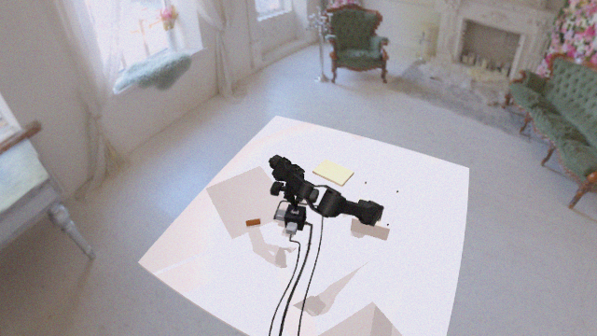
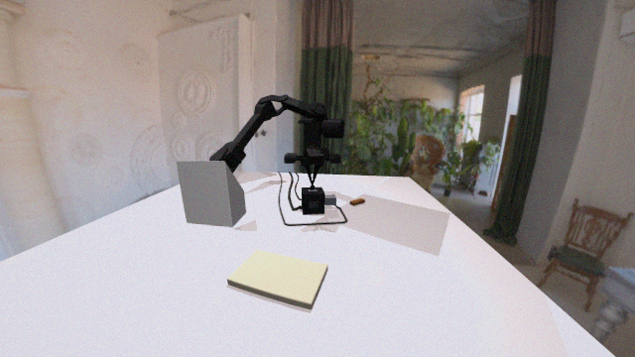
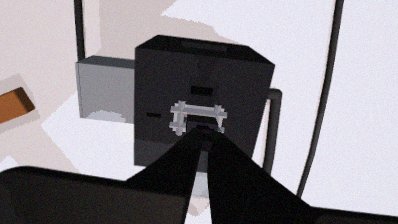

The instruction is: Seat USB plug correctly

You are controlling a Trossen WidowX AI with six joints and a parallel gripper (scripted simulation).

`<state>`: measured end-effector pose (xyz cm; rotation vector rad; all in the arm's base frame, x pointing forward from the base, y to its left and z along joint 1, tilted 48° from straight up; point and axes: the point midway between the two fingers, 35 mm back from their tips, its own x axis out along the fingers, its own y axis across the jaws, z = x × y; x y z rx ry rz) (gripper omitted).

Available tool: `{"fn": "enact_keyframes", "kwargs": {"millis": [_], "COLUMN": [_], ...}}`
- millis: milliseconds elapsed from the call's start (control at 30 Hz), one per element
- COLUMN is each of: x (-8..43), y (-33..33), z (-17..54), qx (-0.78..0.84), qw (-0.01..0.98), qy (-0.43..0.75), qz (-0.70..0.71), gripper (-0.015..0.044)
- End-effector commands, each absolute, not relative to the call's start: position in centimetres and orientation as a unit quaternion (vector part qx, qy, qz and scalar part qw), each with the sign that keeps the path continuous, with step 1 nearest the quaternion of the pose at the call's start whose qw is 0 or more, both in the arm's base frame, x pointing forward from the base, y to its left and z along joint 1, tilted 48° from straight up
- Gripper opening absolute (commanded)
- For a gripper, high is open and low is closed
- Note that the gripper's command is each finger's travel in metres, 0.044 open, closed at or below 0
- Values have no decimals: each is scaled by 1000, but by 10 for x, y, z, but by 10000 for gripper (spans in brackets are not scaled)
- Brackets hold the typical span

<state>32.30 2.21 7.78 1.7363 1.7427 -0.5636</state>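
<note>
The black power cube (image 1: pixel 300 222) (image 2: pixel 313 201) (image 3: pixel 165 82) stands on the table, with a pale bracket-like outline (image 3: pixel 200 111) around the socket on its top. The small dark USB plug (image 3: pixel 201 122) is in that socket, mostly hidden by the fingertips; its depth and which way round it sits cannot be told. My gripper (image 1: pixel 296 204) (image 2: pixel 313 183) (image 3: pixel 205 138) points straight down just above the cube's top. Its fingers have come together at the tips, shut on the plug. A grey plug (image 1: pixel 281 214) (image 2: pixel 330 199) (image 3: pixel 107 90) sticks out of one side of the cube.
Another grey plug (image 1: pixel 291 228) is on the neighbouring side. Dark cables (image 1: pixel 320 252) (image 2: pixel 313 224) (image 3: pixel 325 80) run beside the cube. An orange block (image 1: pixel 253 222) (image 2: pixel 357 201) (image 3: pixel 14 105) lies nearby. A yellow pad (image 1: pixel 333 172) (image 2: pixel 278 278) and a grey wedge-shaped block (image 2: pixel 204 193) are farther off.
</note>
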Motion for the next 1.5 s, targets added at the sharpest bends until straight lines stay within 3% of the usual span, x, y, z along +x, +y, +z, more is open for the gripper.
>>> {"fn": "enact_keyframes", "kwargs": {"millis": [0, 1467], "x": [323, 322], "y": [22, 8], "z": [78, 91], "qx": [656, 655], "qw": [304, 304], "qy": [658, 658], "qz": [-212, -213], "gripper": [0, 0]}}
